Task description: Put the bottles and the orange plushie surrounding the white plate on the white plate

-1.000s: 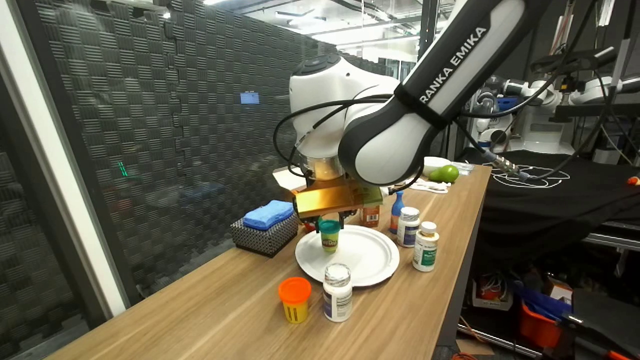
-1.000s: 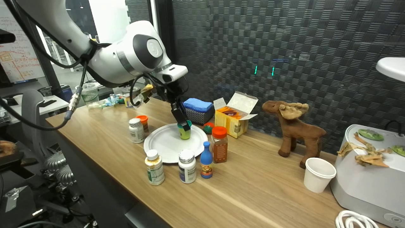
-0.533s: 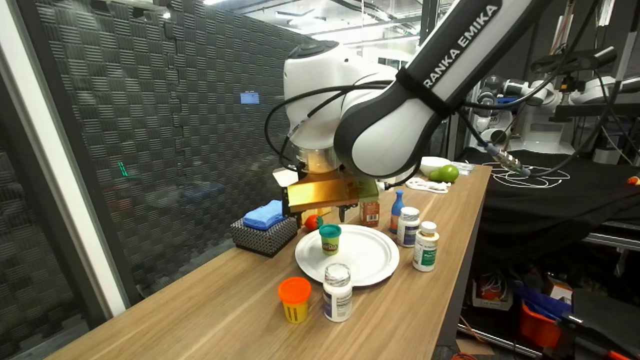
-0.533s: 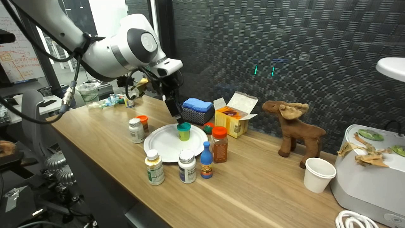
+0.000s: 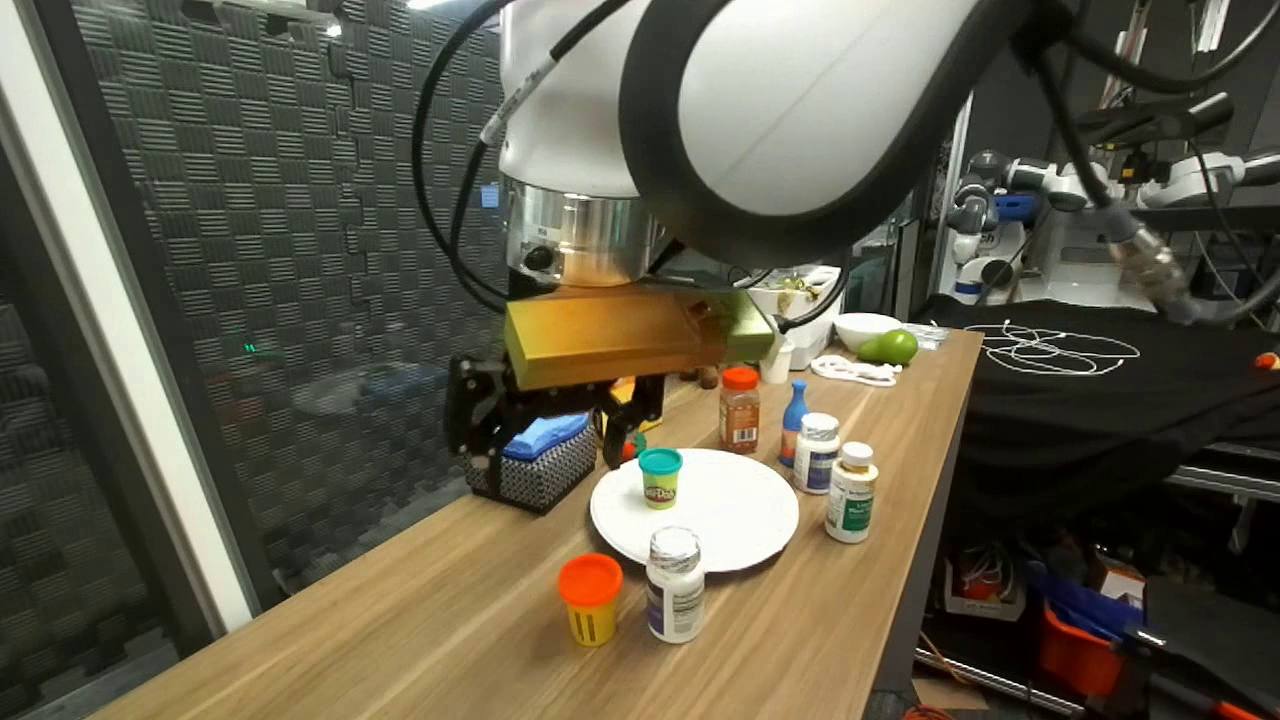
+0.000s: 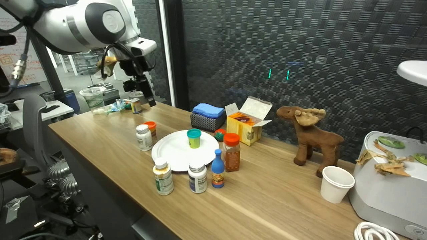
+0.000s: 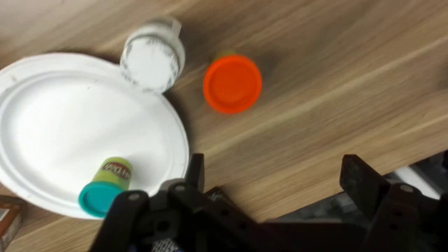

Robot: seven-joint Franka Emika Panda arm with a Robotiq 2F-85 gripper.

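The arm (image 5: 800, 100) I'm running remotely is white with a broad black band (image 5: 650, 110) above its silver collar (image 5: 580, 230), black cables (image 5: 421, 150) looping beside that collar, a gold-to-olive angular casing (image 5: 610, 335) below it and, farther under, a black end effector (image 7: 273, 168) with round screw heads (image 7: 406, 188).

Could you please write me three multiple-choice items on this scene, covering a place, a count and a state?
1. Where is the teal-lidded tub?
A) On the white plate
B) In the yellow carton
C) Inside a paper cup

2. How many white bottles stand around the plate?
A) One
B) Five
C) Three

3. How is the gripper?
A) Shut on a bottle
B) Open
C) Shut and empty

1: A, both exterior views show it standing there.
2: C, both exterior views show three beside the plate.
3: B, in the wrist view its jaws stand wide apart, holding nothing.
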